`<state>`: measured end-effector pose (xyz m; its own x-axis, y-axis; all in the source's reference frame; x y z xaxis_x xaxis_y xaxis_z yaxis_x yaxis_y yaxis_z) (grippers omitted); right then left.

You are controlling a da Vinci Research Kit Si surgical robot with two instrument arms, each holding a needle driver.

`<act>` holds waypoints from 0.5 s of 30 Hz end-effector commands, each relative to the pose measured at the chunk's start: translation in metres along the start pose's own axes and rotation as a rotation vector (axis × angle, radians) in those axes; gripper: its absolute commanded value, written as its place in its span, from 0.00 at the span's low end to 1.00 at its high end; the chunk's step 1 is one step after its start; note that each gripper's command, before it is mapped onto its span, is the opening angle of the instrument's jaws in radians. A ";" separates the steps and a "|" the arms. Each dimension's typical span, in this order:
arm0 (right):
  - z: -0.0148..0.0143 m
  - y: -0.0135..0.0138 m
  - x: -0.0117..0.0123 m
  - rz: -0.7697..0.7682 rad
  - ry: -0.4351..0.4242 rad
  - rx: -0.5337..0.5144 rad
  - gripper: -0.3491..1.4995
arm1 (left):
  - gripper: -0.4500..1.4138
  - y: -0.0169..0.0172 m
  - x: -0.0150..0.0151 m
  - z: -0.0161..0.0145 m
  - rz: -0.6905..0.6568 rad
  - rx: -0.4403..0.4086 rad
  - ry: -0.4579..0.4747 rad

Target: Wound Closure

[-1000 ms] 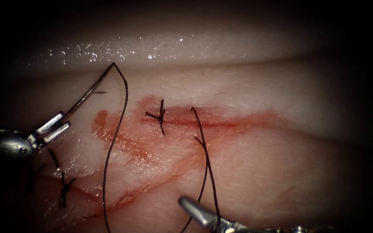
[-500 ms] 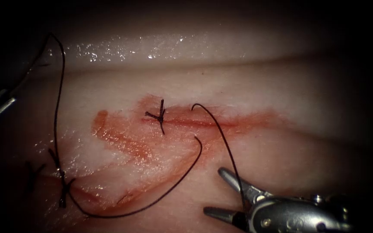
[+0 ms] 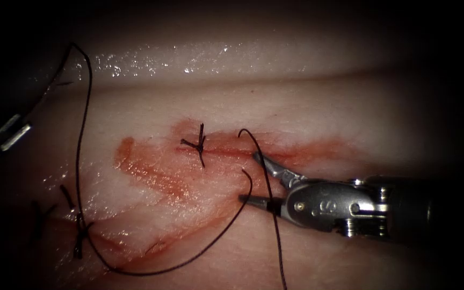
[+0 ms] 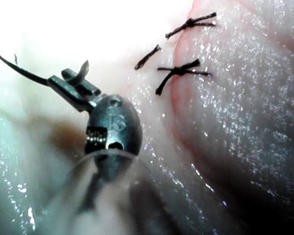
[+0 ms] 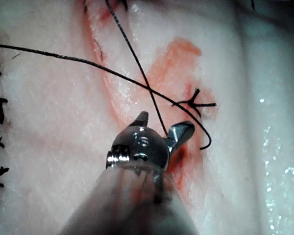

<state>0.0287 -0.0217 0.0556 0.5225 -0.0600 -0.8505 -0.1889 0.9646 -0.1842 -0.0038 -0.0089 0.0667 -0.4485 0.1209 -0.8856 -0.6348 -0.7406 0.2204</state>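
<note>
Two steel needle drivers we see: the left tool [image 3: 6, 135], far left, grips the thin curved needle [image 3: 55, 80] off the pale pork tissue [image 3: 350, 118]; the right tool [image 3: 253, 177] gapes wide around dark thread [image 3: 269, 188] at the cut [image 3: 296, 153]

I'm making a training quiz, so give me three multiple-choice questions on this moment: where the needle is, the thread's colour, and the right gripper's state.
1. Where is the needle? A in the cut; B in the left gripper, outside the tissue; C in the right gripper.
2. The thread is: A white; B blue; C black.
3. The right gripper is: A open around the thread, holding nothing; B shut on the needle; C shut on tissue.
B, the left gripper clamps it left of the cut; C, dark strands; A, jaws spread astride the thread.
</note>
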 end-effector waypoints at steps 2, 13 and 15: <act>0.0016 -0.0008 -0.0003 -0.006 0.010 0.007 0.91 | 0.00 0.0007 -0.0004 0.0005 0.000 -0.003 -0.001; -0.0007 -0.0037 0.0009 -0.034 0.038 0.122 0.00 | 0.00 0.0009 -0.0005 0.0006 0.003 -0.002 0.002; -0.0013 -0.0041 0.0020 -0.031 0.046 0.130 0.00 | 0.00 0.0010 -0.0005 0.0007 0.004 -0.005 0.002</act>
<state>0.0284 -0.0258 0.0539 0.4902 -0.0992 -0.8659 -0.0619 0.9870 -0.1481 -0.0041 -0.0091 0.0671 -0.4520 0.1164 -0.8844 -0.6295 -0.7441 0.2238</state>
